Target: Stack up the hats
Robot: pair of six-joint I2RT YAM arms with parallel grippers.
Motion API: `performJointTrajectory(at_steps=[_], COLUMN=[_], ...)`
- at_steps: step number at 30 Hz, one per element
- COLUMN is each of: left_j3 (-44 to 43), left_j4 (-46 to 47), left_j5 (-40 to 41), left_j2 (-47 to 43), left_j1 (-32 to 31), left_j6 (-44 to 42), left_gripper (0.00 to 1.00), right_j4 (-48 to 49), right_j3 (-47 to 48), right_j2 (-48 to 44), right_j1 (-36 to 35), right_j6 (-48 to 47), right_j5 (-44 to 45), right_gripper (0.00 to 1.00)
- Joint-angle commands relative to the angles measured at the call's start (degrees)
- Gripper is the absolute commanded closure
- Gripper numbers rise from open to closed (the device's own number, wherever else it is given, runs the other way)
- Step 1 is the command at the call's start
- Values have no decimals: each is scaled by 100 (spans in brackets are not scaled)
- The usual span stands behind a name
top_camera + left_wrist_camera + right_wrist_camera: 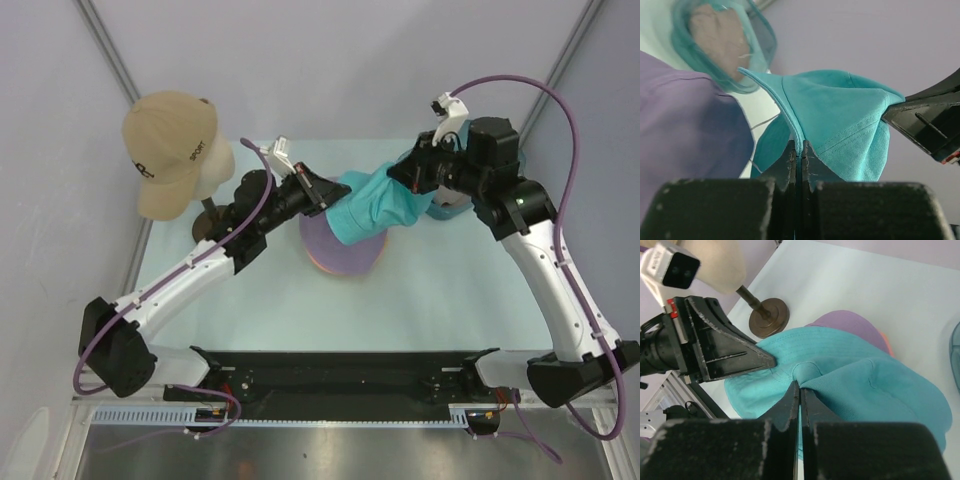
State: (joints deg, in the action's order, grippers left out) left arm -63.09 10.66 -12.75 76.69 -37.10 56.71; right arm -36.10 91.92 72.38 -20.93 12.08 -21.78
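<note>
This is a robotics lab test cell: a pale tabletop (pixel 450 300) boxed in by plain grey panels (pixel 330 60) on metal frame posts (pixel 110 50). The cabled left arm (pixel 190 280) and right arm (pixel 550 270) are bolted to a black rail (pixel 340 370) at its near edge.

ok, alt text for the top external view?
The left gripper and right gripper each pinch a teal hat, held over a lilac hat. A tan cap sits on a mannequin head at back left.

The near half of the table (pixel 420 310) lay open — farther back, the mannequin head (pixel 218 165) blocked the left corner, and the teal hat (pixel 385 205), pinched between left end effector (pixel 335 196) and right end effector (pixel 395 177), spanned the middle.
</note>
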Motion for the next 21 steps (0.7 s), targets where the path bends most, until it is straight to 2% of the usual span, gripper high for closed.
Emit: performJointTrajectory(at_steps=[1, 10, 14, 17, 20, 21], left_j3=[217, 955, 1211, 1360, 1483, 1527], left_j4=[-476, -267, 58, 261, 305, 332], left_j5=[695, 730, 765, 739, 871, 871], left_j2=[-531, -839, -910, -892, -857, -848], left_j1=[89, 686, 836, 915, 994, 1047], left_j6=[-775, -995, -1074, -1065, -1030, -1004], left_gripper=[100, 100, 100, 100, 100, 100], right_j4=[551, 727, 858, 841, 727, 701], right_j3=[89, 124, 230, 309, 371, 371], right_j2=[285, 821, 1041, 1208, 1278, 1270], right_j1=[-218, -702, -781, -808, -799, -799], right_j6=[-12, -21, 75, 102, 102, 93], right_j5=[402, 701, 772, 781, 824, 859], right_gripper=[100, 100, 92, 78, 41, 24])
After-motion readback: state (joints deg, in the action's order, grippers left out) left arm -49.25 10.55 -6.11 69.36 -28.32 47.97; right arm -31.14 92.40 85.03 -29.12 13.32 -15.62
